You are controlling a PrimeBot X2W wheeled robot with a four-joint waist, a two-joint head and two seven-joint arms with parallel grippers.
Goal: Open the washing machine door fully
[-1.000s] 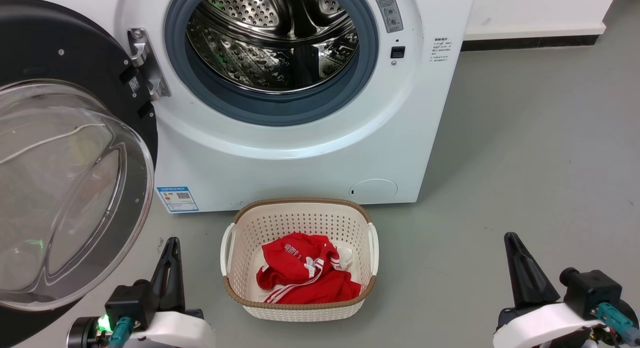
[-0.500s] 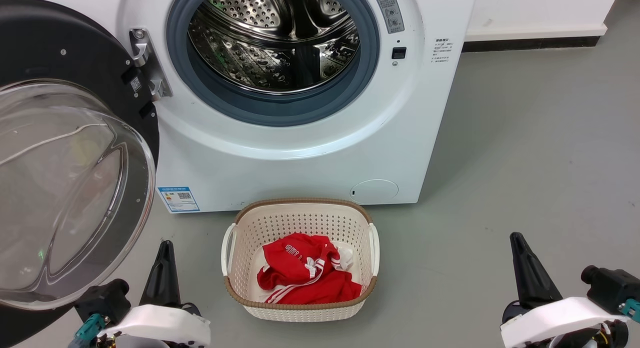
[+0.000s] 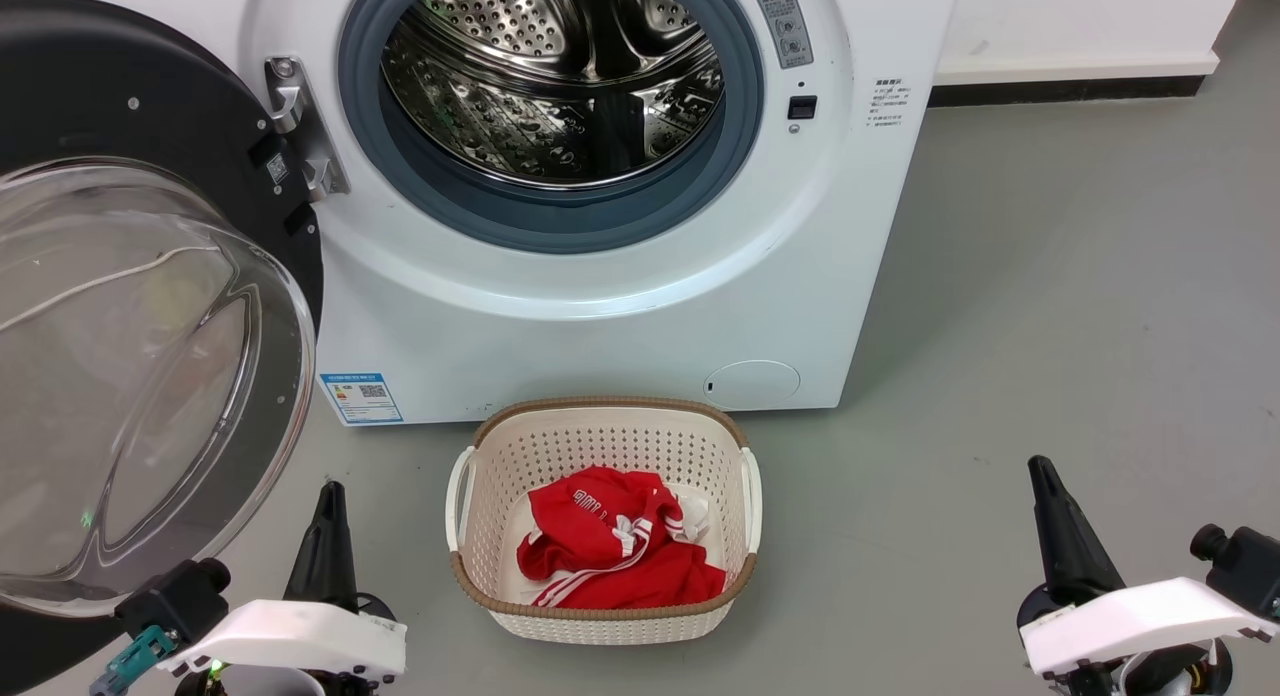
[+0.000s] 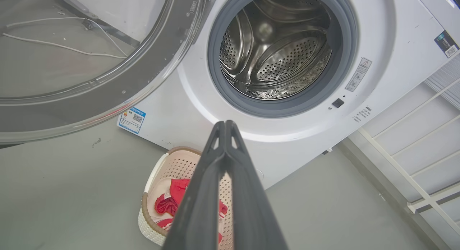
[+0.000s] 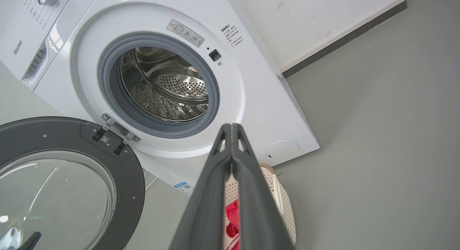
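Hanging far out at the left of the head view, the washing machine door (image 3: pixel 150 276) sits swung back on its metal hinge (image 3: pixel 300 126), with its inner black ring and bulging glass bowl (image 3: pixel 120 416) facing the camera, well clear of the opening. Near its lower edge, and apart from it as far as I can tell, the left hand (image 3: pixel 329 496) points upward with its two dark fingers pressed together, holding nothing. To the right stands the white washing machine (image 3: pixel 600 316), its steel drum (image 3: pixel 560 76) fully exposed inside the grey seal. On the floor (image 3: pixel 1050 326) just in front of it sits a cream laundry basket (image 3: pixel 610 404) with a red garment (image 3: pixel 615 556) inside. At the far right the right hand (image 3: pixel 1040 471) also points upward, fingers together and empty. The door looks at or close to its full swing. If any travel remains, a good finish would be a gentle push from the left hand on the black ring far from the hinge, following the arc, sparing the glass and stopping once the hinge resists.
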